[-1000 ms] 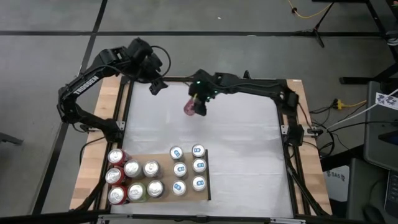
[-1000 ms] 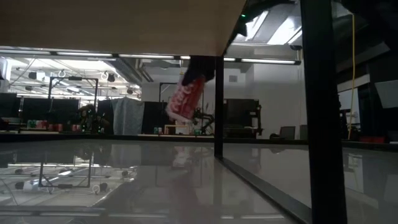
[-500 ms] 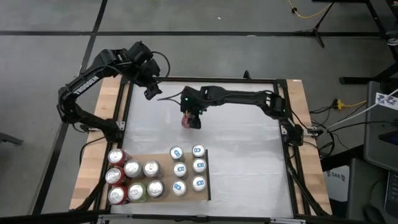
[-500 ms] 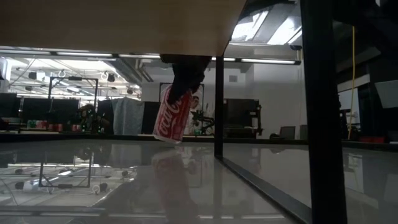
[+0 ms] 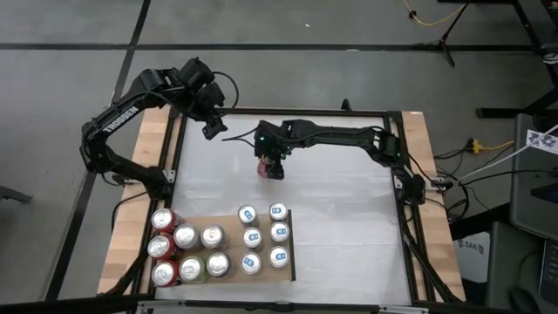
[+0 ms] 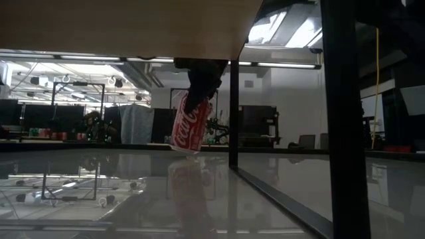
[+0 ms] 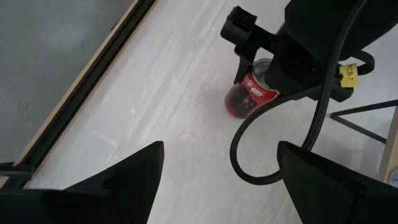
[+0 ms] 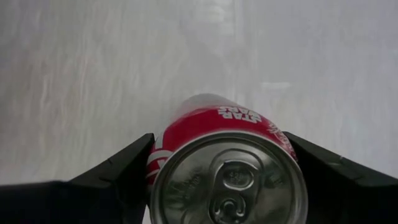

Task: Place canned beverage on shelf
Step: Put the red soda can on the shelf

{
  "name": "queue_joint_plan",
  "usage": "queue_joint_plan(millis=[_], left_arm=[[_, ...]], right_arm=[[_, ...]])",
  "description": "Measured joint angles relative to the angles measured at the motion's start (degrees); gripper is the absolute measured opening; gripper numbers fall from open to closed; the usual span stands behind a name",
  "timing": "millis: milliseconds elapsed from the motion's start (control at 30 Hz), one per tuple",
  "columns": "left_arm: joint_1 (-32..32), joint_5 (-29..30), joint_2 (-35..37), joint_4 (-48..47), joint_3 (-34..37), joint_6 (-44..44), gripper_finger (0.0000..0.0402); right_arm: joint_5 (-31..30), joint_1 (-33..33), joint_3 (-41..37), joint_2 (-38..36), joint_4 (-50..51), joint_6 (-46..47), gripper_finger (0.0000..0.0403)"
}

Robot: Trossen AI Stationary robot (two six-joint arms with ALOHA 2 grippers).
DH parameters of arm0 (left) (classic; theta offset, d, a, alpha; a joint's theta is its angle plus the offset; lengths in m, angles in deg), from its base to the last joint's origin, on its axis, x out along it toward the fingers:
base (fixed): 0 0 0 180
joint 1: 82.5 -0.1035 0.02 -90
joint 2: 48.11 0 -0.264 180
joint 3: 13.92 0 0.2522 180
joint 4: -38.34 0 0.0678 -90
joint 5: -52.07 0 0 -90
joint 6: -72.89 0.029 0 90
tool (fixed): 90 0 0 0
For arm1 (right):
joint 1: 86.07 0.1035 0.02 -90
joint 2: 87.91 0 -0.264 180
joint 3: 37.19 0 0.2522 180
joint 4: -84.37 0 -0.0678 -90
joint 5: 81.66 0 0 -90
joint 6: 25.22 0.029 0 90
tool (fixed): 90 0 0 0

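The right gripper holds a red can from above over the far middle of the white table, its two fingers clamped against the can's sides. In the low view the can hangs slightly tilted with its base at or just above the tabletop; whether it touches cannot be told. Its silver top with the pull tab shows in the right wrist view. The left gripper hovers near the far left corner of the table, its jaws apart and holding nothing, pointing toward the red can. The shelf, a light-brown wood-grain panel with a dark strip along its right edge, lies at the near left part of the table, well apart from the held can. On it stand six cans with white and blue tops in two columns on the right, and more silver-topped, red and green cans on the left.
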Motion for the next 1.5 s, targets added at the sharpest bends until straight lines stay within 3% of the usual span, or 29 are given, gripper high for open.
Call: queue_joint_plan(millis=[900, 1300, 1500], left_arm=[[0.00, -0.08, 0.00, -0.02, 0.00, -0.24, 0.0305], [0.00, -0.07, 0.00, 0.07, 0.00, -0.24, 0.0305], [0.00, -0.07, 0.00, 0.46, 0.00, -0.15, 0.0305]], right_arm=[[-0.85, -0.04, 0.05, 1.33, -1.76, -0.48, 0.0298], [-0.87, -0.04, -0.12, 1.66, -1.80, -0.46, 0.0391], [-0.87, -0.04, -0.12, 1.35, -1.79, -0.31, 0.0391]])
